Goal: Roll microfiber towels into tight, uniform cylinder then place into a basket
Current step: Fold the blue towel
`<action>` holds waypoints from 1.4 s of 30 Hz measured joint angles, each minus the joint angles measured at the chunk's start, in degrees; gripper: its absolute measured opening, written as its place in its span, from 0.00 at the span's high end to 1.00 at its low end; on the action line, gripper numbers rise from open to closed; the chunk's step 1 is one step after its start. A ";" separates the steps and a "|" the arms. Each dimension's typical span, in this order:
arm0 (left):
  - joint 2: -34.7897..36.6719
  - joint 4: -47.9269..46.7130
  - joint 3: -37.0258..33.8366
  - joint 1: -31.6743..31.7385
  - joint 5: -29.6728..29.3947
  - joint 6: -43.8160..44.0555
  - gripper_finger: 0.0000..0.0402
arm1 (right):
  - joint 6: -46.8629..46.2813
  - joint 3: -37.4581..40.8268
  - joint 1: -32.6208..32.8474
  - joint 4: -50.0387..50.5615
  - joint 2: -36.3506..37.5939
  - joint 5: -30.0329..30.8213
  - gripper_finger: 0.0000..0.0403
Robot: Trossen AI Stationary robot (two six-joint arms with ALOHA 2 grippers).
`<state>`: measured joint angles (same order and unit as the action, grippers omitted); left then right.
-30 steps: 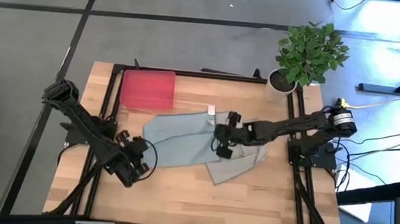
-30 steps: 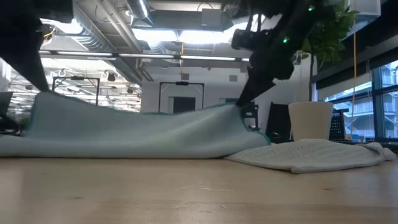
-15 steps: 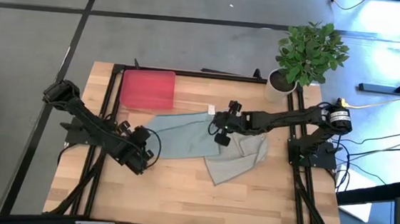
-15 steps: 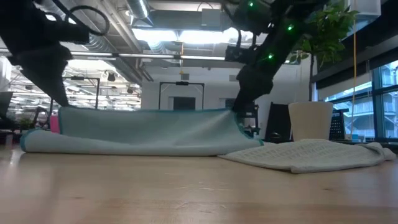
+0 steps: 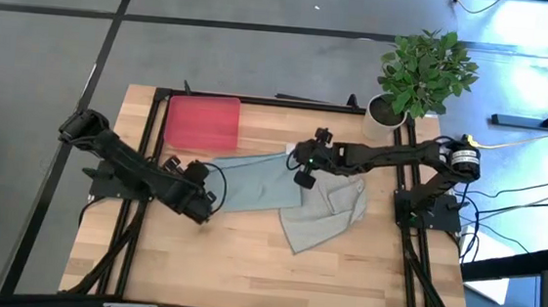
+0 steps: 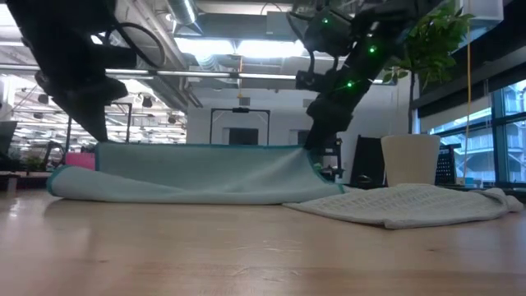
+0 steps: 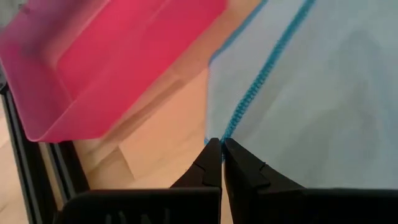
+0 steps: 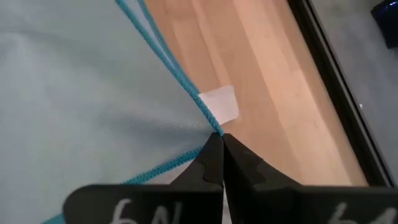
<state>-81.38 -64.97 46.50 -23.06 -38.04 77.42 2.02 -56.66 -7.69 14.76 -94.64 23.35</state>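
Note:
The pale blue-teal microfiber towel point(image 5: 247, 186) is stretched between my two shut grippers, and its lower part lies on the table point(image 6: 164, 191). My left gripper point(image 5: 202, 197) is at the towel's left end, close to the red basket point(image 5: 201, 121). My right gripper point(image 5: 297, 167) is at its right end. The light grey towel point(image 5: 325, 221) lies crumpled flat on the table on the right, partly under the blue one. My left gripper pinches the towel's teal-stitched edge at its left corner point(image 7: 219, 135) between its two fingertips, slanting down from the near left. That corner is lifted off the table. The hem runs taut to the other gripper. My right gripper pinches the teal-stitched corner beside the white label point(image 8: 214, 127) between its fingertips, slanting down from the right. The corner is held above the table point(image 6: 316, 150). The cloth hangs below it in a taut sheet.
A white pot with a green plant point(image 5: 385, 115) stands at the far right corner. A black frame point(image 5: 259, 100) borders the wooden table top. Bare wood point(image 5: 246, 259) lies along the near edge.
Both grippers have moved toward the table's far edge, still shut on the towel's corners, the left one going toward the basket. The held edge, sagging before, is now drawn level and taut, and the towel's left end has shifted toward the far edge with it.

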 joint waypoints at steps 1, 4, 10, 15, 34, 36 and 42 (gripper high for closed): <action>0.00 0.00 0.00 0.57 0.00 -0.02 1.00 | 0.00 0.00 -0.26 -0.08 -0.05 -0.98 1.00; 0.00 0.00 0.00 1.99 0.82 -0.04 1.00 | -0.07 0.00 -0.84 -0.07 -0.21 -2.35 0.98; 0.00 0.04 0.00 4.37 3.07 -1.70 1.00 | 0.16 0.04 -1.26 -0.45 -0.65 -2.42 0.92; 0.00 0.04 0.00 5.74 3.13 -2.99 1.00 | 0.63 0.04 -1.21 -1.22 -0.69 -2.42 0.86; -0.02 4.65 0.00 12.04 3.40 -6.08 0.80 | 0.05 0.04 -0.66 -5.99 -0.66 -11.31 0.67; -0.02 7.95 -0.05 12.02 5.15 -7.81 0.81 | -1.88 0.03 0.24 -5.95 -0.79 -18.69 0.67; -0.04 21.01 -4.36 10.98 10.08 -14.79 0.81 | -3.09 0.00 5.26 -5.79 -4.53 -27.36 0.67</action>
<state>-81.43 -43.96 42.14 -12.08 -27.96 62.63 -1.07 -56.66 -2.43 8.97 -99.18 -4.01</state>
